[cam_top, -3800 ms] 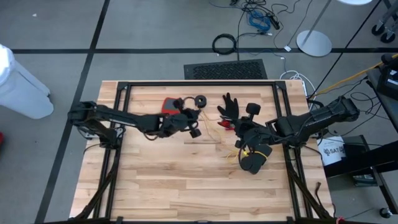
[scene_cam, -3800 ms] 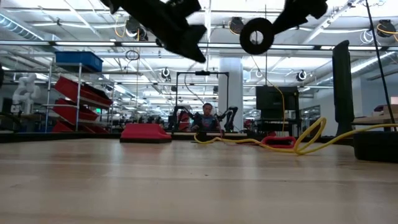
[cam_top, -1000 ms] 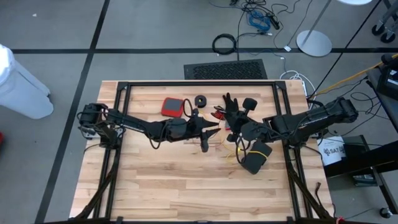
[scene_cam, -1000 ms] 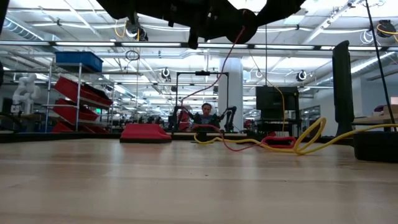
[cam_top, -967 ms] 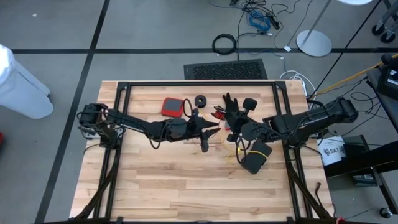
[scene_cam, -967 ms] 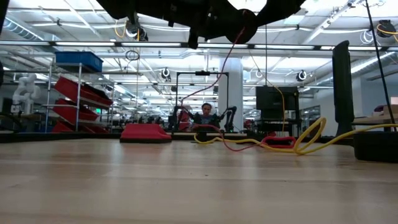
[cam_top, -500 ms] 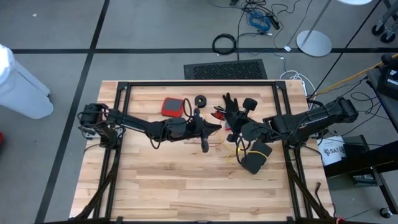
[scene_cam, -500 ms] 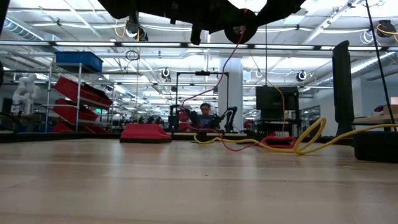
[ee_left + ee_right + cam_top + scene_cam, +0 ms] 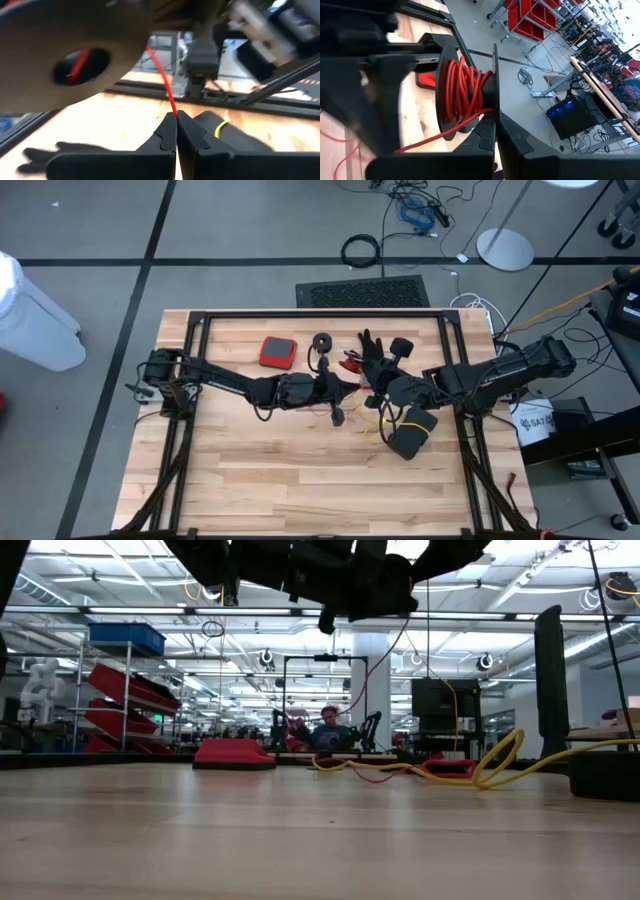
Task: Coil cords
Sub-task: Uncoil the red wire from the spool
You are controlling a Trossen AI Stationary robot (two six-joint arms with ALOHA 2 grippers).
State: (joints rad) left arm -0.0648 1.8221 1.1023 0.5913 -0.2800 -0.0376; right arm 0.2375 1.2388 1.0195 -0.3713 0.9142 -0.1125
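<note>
Pinching the red cord (image 9: 161, 76) between the closed fingers of my left gripper (image 9: 176, 120), I hold it above the table (image 9: 300, 470) near its middle, close beside my right gripper (image 9: 492, 131). My right jaws are clamped narrow on the rim of the reel (image 9: 465, 92), which is wound with red cord. The yellow cord (image 9: 495, 765) lies on the table toward the right side, by the black glove (image 9: 372, 352).

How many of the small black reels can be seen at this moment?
2. One reel lies on the table beside the red pad; the other reel, wound with red cord, is clamped in the right gripper. The arms may hide more.
</note>
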